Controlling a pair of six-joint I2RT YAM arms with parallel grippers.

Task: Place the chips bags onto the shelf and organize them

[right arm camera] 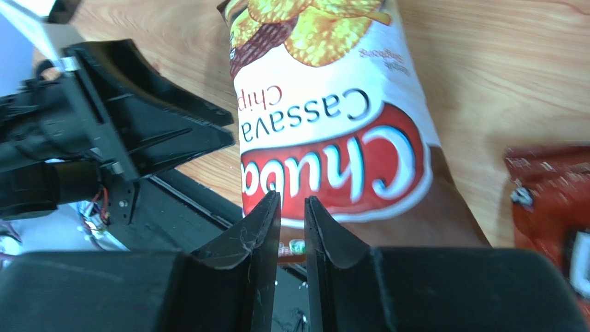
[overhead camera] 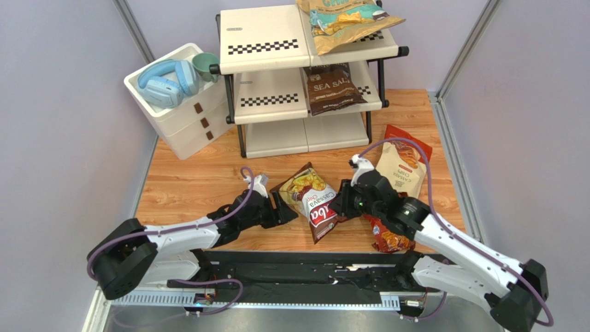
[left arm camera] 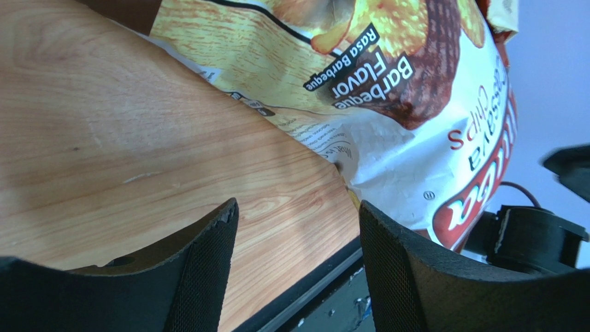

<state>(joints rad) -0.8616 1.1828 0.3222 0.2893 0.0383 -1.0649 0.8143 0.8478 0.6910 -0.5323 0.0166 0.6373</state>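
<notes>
2 pincers flank the chuba bag at the near edge

left pincer stands open, jaws wide apart with only bare wood between them, just left of the chuba bag. that bag lies flat by the middle of the worktop's near edge. right pincer is nearly closed, a thin slit between its jaws, tips at the bag's right edge; whether it pinches the bag i cannot tell. the red bag lies partly under the right arm near that same edge. the cream bag lies toward the right edge. on the shelf at the far edge, the sea salt bag sits on the middle tier and the tan-and-teal bag on top.
</notes>
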